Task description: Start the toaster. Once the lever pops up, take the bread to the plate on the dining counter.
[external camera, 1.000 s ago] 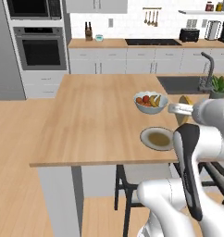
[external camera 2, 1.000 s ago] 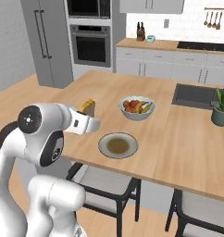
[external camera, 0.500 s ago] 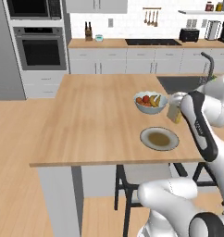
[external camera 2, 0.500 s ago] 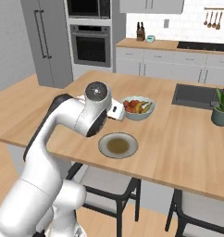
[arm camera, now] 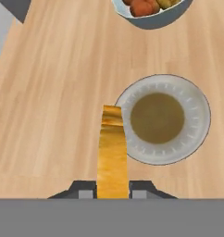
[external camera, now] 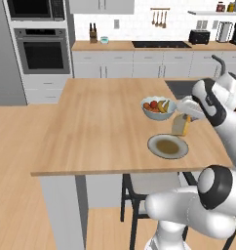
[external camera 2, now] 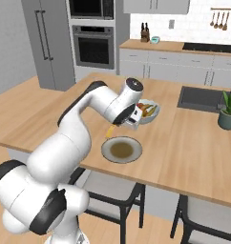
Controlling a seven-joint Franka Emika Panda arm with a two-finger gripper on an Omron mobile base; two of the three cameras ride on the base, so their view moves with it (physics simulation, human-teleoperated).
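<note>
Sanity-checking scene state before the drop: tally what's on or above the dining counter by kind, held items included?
Bread, held in the gripper: 1
Plate: 1
Fruit bowl: 1
Potted plant: 1
Total: 4 things on or above the dining counter

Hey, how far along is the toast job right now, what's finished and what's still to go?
Done: the bread is out of the toaster and has been brought to the dining counter. In hand: the tool is shut on the slice, holding it on edge above the counter beside the plate, near the fruit bowl. Left: move it over the plate, lower it and let go.
</note>
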